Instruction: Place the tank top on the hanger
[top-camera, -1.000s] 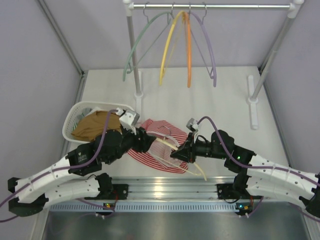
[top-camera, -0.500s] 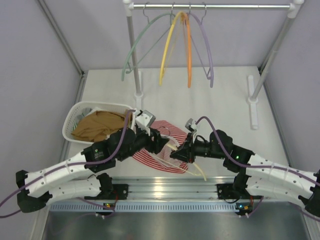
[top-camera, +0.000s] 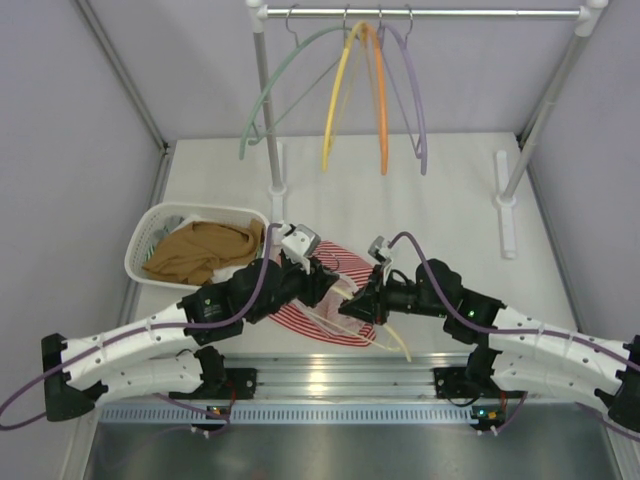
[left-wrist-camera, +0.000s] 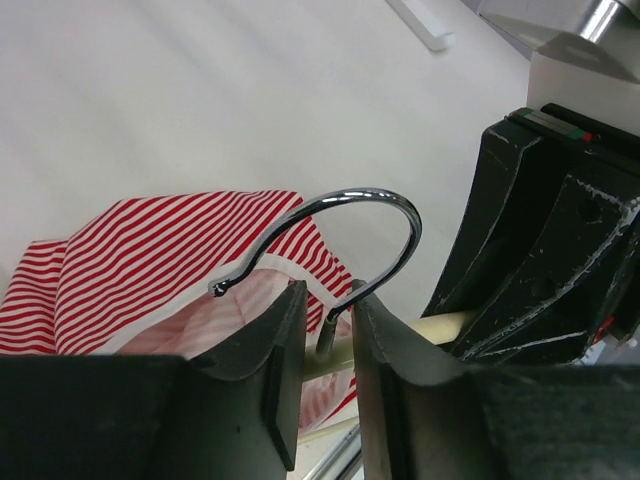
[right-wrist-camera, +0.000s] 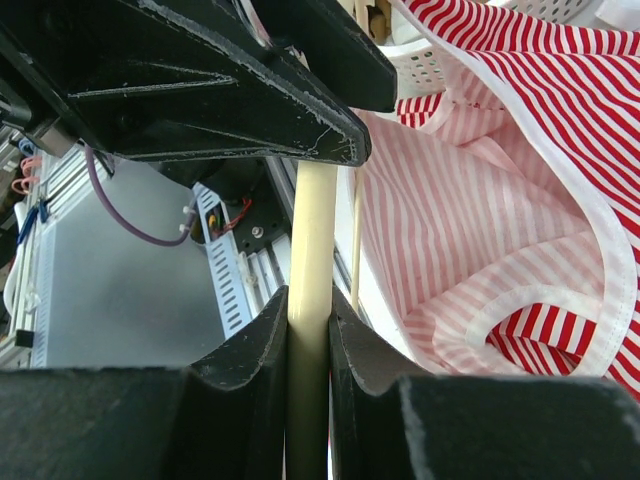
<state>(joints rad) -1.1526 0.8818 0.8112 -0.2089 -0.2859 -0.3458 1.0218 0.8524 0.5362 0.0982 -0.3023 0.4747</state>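
The left arm (top-camera: 120, 337) and right arm (top-camera: 560, 347) have white shells, black joints and black jaws scuffed pale at the edges. Behind the jaws a purple cable (top-camera: 262, 262) loops along each arm. A green light (top-camera: 470, 314) glows behind the right jaws.

The top camera looks down from high behind the arms (top-camera: 150, 335) at the whole tabletop (top-camera: 450, 200). Both wrist cameras sit very close, and all share the hanger (right-wrist-camera: 312, 250).
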